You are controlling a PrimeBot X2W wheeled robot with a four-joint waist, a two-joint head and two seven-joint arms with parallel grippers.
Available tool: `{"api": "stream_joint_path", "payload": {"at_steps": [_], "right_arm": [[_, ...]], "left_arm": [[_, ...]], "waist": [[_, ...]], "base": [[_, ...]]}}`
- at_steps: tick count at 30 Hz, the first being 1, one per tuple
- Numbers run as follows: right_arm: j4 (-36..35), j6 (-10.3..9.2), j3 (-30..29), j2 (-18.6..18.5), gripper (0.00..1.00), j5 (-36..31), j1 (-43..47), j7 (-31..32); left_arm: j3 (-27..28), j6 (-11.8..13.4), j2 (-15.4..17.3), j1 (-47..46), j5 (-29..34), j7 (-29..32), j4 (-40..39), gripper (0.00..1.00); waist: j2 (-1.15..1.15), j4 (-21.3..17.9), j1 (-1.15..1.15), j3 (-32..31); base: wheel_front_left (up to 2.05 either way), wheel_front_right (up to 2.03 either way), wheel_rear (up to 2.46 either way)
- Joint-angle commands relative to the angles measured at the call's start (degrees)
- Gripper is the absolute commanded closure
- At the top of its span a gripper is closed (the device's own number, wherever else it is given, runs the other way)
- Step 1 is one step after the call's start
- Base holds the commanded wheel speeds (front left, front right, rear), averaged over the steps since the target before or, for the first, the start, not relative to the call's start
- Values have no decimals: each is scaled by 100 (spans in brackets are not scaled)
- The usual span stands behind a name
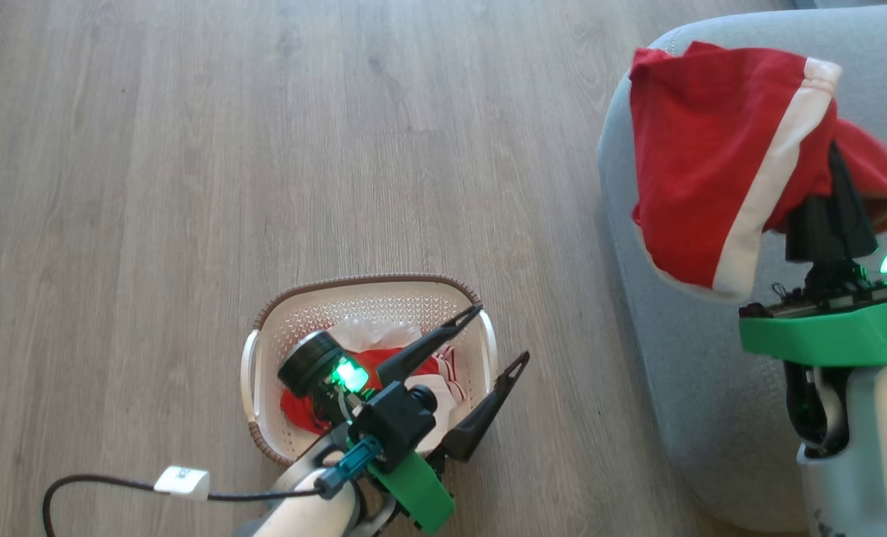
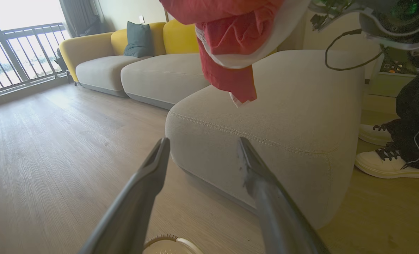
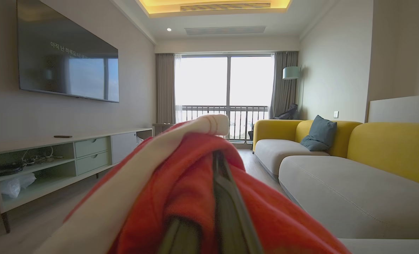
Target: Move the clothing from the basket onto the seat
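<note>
the right pincer (image 1: 835,160) is pressed together on a bunched fold of a garment (image 1: 704,164), which hangs above the edge of the seat (image 1: 682,388), not yet laid down; more clothing (image 1: 301,410) lies crumpled in the basket (image 1: 368,282) on the floor; the left pincer (image 1: 499,334) is spread above it; the cloth looks light and limp, likely to drape and slip, so pinch a raised fold rather than a flat patch

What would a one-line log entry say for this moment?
right pincer: shut on red garment over seat | left pincer: open above basket | more clothing in basket
</note>
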Motion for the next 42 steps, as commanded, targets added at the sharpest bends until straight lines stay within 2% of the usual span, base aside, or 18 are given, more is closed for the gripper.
{"api": "stream_joint_path", "payload": {"at_steps": [1, 9, 16, 21, 37, 42], "right_arm": [[-163, -1, 108, 36, 100, -29, -4, -37], [-121, -1, 95, 59, 100, -40, 32, -37], [-86, -1, 18, 114, 100, -27, -8, -37], [-87, -1, -136, 167, 100, -24, -15, -37], [-238, -1, -594, 265, 100, 0, 7, -37], [-394, -1, -935, 272, 100, 73, 135, -37]], "left_arm": [[226, -1, -24, -85, 21, -25, -126, 0], [330, -2, -97, 64, 50, -25, -41, 0], [483, 2, -90, 143, 72, -25, -46, 0], [492, 0, -59, 127, 83, -25, -81, 0], [243, -3, 78, -108, 104, -25, -214, 0], [-192, -4, 128, -351, 8, -25, -157, 0]], "waist": [[0, -31, 0, -10], [0, -91, 0, -47], [0, -409, 0, -79], [0, -816, 0, -44], [0, -2557, 0, 348], [0, -2684, 0, 487]], "base": [[0, 0, 0], [0, 0, 0], [0, 0, 0], [0, 0, 0], [0, 0, 0], [0, 0, 0]]}}
